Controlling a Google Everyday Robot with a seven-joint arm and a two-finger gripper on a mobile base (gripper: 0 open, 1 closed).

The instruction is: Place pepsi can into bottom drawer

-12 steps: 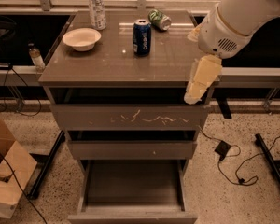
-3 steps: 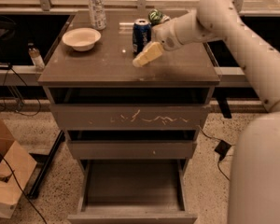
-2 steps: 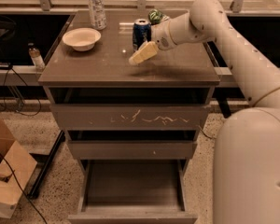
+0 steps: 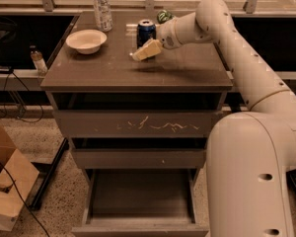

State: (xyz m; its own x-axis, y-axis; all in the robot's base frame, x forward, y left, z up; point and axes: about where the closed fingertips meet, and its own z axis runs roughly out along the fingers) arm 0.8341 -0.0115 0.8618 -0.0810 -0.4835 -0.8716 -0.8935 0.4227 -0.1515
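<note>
The pepsi can [image 4: 146, 31] is dark blue with a silver top and stands upright at the back middle of the cabinet top [image 4: 187, 68]. My gripper [image 4: 146, 50] hangs low over the top, just in front of the can and slightly below it in the picture, pointing left. It covers the can's lower front, and I cannot tell whether it touches the can. The bottom drawer [image 4: 140, 194] is pulled out at floor level, and its flat tray is bare. The middle drawer and the scratched upper drawer [image 4: 138, 125] are closed.
A white bowl [image 4: 86, 40] sits at the top's left. A clear plastic bottle [image 4: 102, 6] stands at the back left. A green can [image 4: 164, 16] lies behind my wrist. A small bottle [image 4: 37, 60] stands on a ledge to the left. A cardboard box [image 4: 5, 191] and cables are on the floor at left.
The arm has swung from the cabinet's right front corner over the top to the pepsi can. In the last second the gripper has edged slightly left in front of the can.
</note>
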